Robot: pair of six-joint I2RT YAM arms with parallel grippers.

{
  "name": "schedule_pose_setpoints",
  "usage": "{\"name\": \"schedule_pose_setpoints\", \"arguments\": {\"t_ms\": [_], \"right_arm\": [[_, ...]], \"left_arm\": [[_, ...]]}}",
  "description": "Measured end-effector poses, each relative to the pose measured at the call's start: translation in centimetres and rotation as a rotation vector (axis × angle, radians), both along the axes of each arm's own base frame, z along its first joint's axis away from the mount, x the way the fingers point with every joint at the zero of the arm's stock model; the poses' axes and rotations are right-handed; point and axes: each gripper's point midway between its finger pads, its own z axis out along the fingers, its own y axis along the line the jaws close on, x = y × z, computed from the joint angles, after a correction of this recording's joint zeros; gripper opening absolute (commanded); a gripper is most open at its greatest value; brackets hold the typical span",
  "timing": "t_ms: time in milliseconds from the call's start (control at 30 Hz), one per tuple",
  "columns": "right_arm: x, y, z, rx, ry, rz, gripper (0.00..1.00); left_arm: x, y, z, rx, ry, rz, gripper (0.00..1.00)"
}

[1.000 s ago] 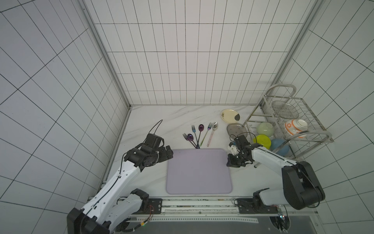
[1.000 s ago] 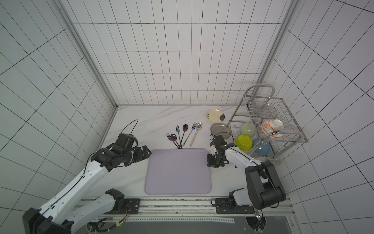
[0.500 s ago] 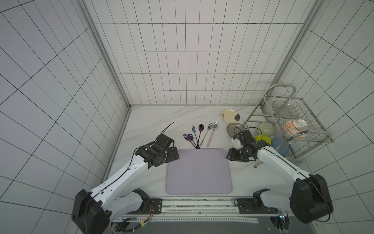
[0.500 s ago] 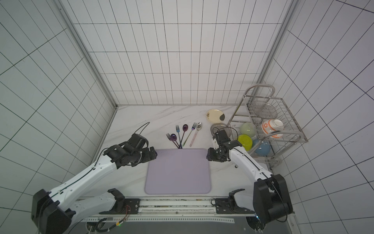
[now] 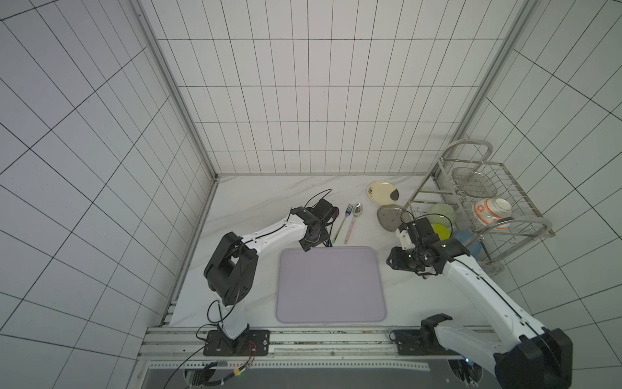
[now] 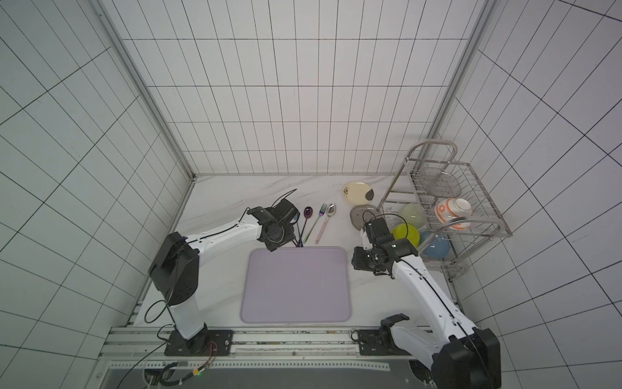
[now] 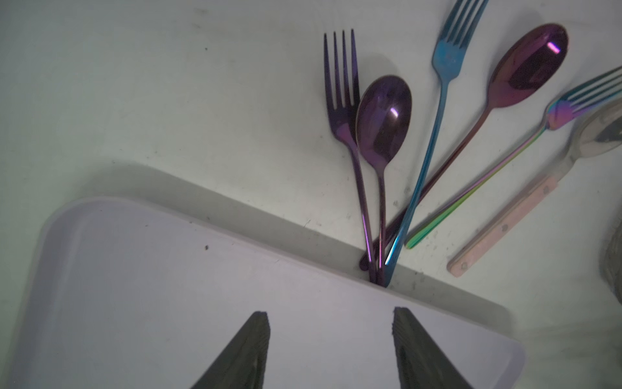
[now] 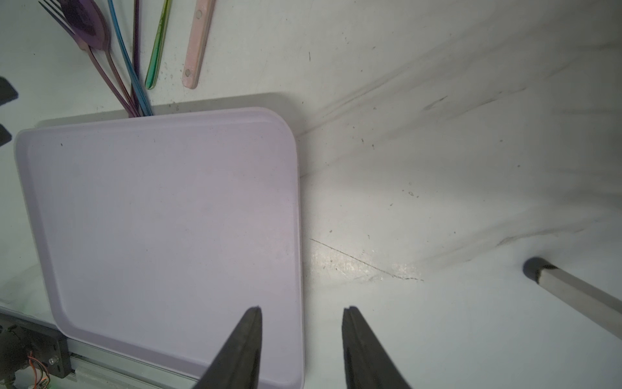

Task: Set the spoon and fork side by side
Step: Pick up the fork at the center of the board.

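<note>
Your left gripper (image 7: 328,350) hangs over the tray's (image 7: 141,303) far edge, jaws spread on nothing; your right gripper (image 8: 301,350) straddles the tray's right rim, jaws also parted and empty; beyond the tray, on the counter (image 7: 168,101), the purple fork (image 7: 343,111) and purple spoon (image 7: 383,118) lie touching, their handles fanned with other cutlery.

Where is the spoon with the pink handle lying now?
In both top views, the pink-handled spoon lies on the counter behind the lilac tray, between the rainbow fork and the grey plate.
</note>
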Motion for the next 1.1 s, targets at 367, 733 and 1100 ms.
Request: {"name": "schedule_pose_setpoints", "arguments": {"t_ms": [367,733,1100], "right_arm": [[-0.7,0.0,-1.3,0.011,0.035,-0.012,0.41],[-0.7,0.1,-2.1,0.008,0.055,-0.012,0.39],[-0.7,0.1,-2.1,0.008,0.056,-0.015,0.37]], "left_arm": [[3.8,1.4,-4.7,0.000,0.117,0.113,0.40],[2.9,-0.9,-5.5,-0.044,0.163,0.066,0.39],[3.2,-0.8,-6.0,-0.045,0.171,0.057,0.34]]}}
